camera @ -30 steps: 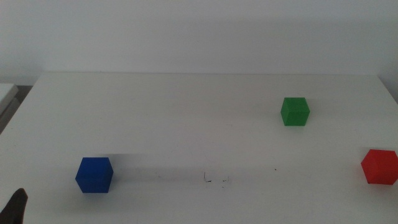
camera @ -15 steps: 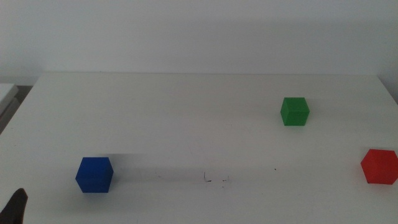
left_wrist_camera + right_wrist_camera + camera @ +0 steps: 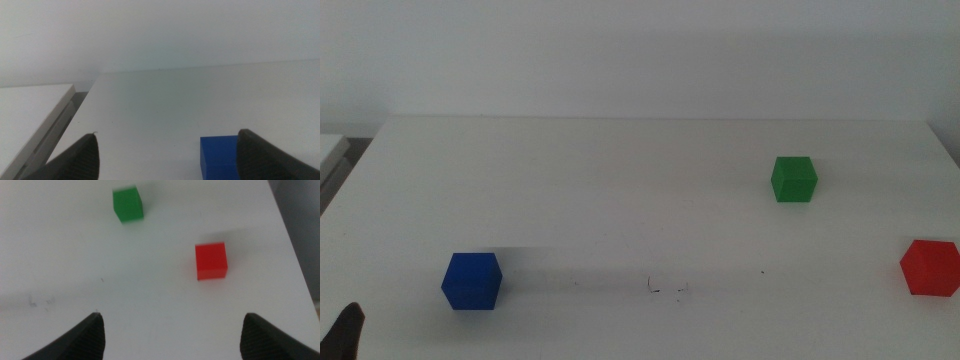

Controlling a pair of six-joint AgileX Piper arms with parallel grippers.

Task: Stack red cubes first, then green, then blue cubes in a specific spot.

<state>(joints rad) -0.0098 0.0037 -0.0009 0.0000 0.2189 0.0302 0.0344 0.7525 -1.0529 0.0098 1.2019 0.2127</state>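
Three cubes sit apart around the scribble marks [image 3: 667,288]: the blue cube [image 3: 472,281] well left of them beside your left claw [image 3: 167,160], the green cube [image 3: 794,179] beyond them to the right, the red cube [image 3: 930,267] far right. Your right claw [image 3: 172,340] is nearer the red one, which lies ahead of it, slightly right. Both claws gape wide, empty. Red is small, matte, square-on.

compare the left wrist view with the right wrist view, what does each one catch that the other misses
Only the left wrist view shows the blue cube, just ahead of the open left hand, plus the table's far edge. Only the right wrist view shows the red cube, the green cube and the faint scribble marks, beyond the open right hand. Both share the white table and empty hands.
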